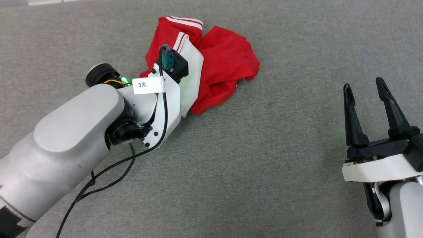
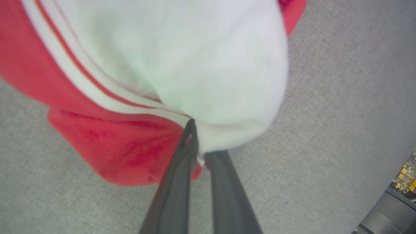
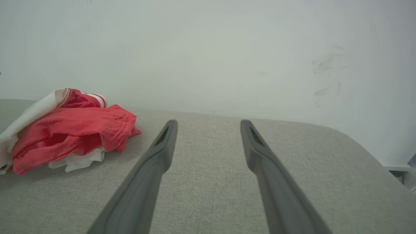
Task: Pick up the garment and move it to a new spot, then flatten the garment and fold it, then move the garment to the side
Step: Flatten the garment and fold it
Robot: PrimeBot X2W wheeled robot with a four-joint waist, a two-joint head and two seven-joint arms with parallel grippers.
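One garment [image 1: 228, 62], crumpled heap on grey fabric surface [image 1: 281, 148]. Two pincers: left pincer [image 2: 200, 143] pinched garment's white sleeve at near edge; right pincer [image 1: 363, 84] spread, empty, well right of garment.

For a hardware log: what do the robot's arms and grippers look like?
The left arm is a pale grey shell with a black cable and a white tag marked 3米. The right gripper has two long tapered black fingers on a white mount.
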